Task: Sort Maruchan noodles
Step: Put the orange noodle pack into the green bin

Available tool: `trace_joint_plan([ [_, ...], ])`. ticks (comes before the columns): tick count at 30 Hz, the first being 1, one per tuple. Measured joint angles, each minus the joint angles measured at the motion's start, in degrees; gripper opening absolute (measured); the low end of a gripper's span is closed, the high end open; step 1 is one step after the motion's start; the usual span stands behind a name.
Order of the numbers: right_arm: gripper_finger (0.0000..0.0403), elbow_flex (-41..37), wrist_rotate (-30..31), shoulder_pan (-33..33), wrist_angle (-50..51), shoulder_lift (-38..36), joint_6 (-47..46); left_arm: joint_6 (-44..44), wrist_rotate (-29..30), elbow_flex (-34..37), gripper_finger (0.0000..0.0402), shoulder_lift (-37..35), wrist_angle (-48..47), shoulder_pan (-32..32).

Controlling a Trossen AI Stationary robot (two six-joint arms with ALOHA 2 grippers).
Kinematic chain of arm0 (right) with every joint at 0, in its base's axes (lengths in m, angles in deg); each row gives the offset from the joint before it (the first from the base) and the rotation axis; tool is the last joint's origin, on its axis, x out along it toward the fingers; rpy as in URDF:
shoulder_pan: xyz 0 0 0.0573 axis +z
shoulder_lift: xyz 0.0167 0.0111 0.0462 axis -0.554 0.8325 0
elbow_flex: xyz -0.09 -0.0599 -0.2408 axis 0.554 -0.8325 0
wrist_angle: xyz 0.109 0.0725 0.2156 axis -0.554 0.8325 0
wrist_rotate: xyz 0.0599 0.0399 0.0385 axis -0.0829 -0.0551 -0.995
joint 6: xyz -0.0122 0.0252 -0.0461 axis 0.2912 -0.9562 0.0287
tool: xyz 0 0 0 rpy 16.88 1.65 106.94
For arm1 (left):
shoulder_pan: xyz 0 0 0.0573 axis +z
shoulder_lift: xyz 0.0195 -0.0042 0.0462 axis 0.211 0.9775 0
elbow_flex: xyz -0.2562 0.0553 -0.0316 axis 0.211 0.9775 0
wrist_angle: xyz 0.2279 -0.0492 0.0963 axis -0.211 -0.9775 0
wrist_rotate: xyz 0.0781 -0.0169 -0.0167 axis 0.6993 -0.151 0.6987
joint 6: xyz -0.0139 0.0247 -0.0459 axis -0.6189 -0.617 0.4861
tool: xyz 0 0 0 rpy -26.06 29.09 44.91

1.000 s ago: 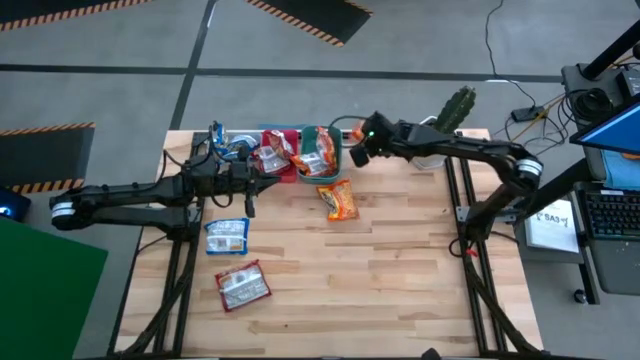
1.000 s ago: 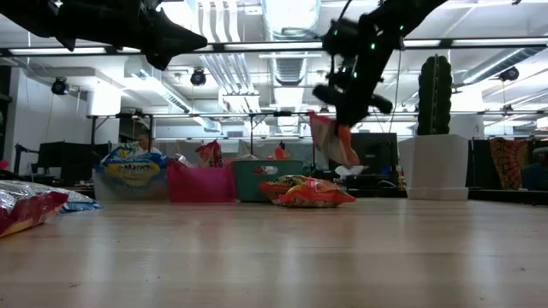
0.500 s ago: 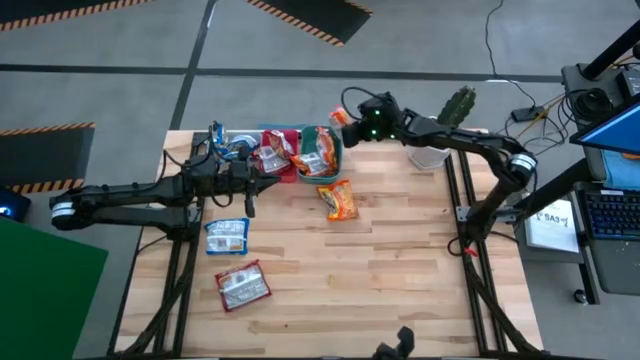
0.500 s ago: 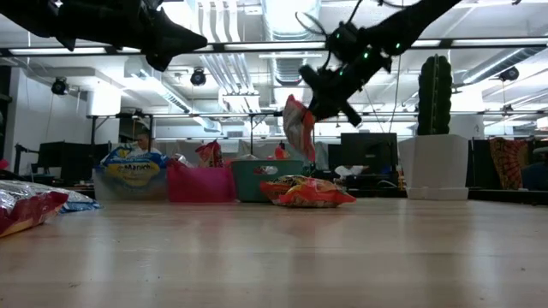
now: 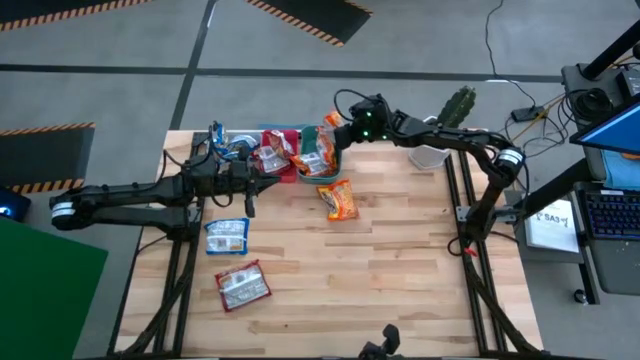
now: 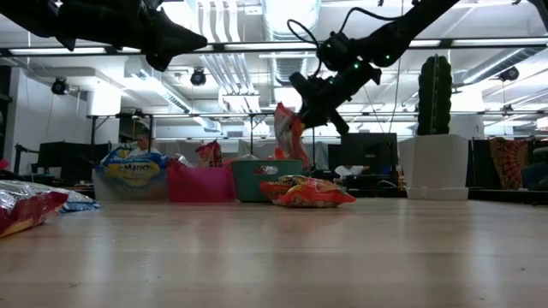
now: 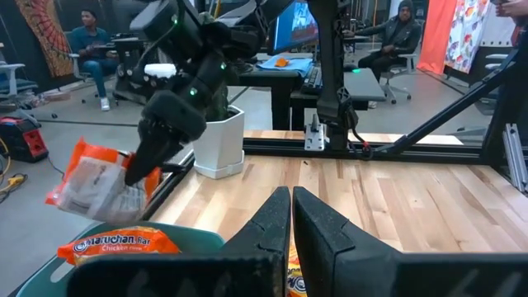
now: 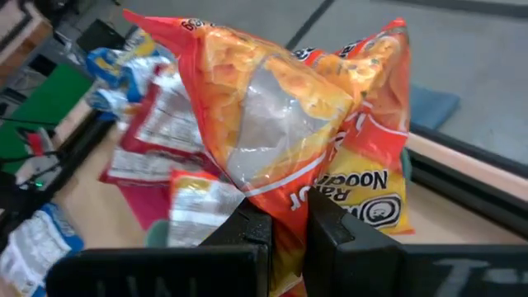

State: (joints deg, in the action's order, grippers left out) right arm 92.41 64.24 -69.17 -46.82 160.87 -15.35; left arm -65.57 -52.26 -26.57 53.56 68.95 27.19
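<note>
Packet: orange Maruchan noodles [image 6: 289, 134] hang long axis vertical, "Noodle" readable | right end effector [image 6: 306, 102] pinches it above teal bin [image 6: 267, 180] | left end effector [image 7: 290, 216] closed, empty

Three bins stand in a row along the desk's [image 5: 400, 260] far edge, upper centre of the high view: the clear bin [image 5: 228, 147] leftmost, the middle bin [image 5: 285, 135] beside it, the third bin [image 5: 337, 153] rightmost, each with packets inside. The right pincer [image 5: 341, 124] hangs above the third bin's far right corner, clamped on a noodle packet [image 5: 331, 120]. The left pincer [image 5: 268, 181], fingers together, sits just below the clear and middle bins. One loose packet [image 5: 339, 200] lies on the desk just below the third bin. Another packet [image 5: 227, 236] lies at centre left, with a further packet [image 5: 243, 286] below it. A potted cactus [image 5: 455, 108] stands at the upper right corner.
</note>
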Motion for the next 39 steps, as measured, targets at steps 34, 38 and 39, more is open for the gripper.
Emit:
trace_joint_plan([
  [34, 0.0026, 1.0, 3.5, 2.3, -1.0, 7.5, -4.2, 0.4, 0.0, 0.0, 0.0, 0.0, 0.4, 0.0],
  [38, 0.006, 1.0, 6.2, 2.2, 0.6, 7.8, -3.9, 0.4, 0.0, 0.0, 0.0, 0.0, 0.4, 0.0],
  [39, 0.0072, 1.0, 6.3, 2.2, 0.6, 7.8, -3.8, 0.4, 0.0, 0.0, 0.0, 0.0, 0.4, 0.0],
])
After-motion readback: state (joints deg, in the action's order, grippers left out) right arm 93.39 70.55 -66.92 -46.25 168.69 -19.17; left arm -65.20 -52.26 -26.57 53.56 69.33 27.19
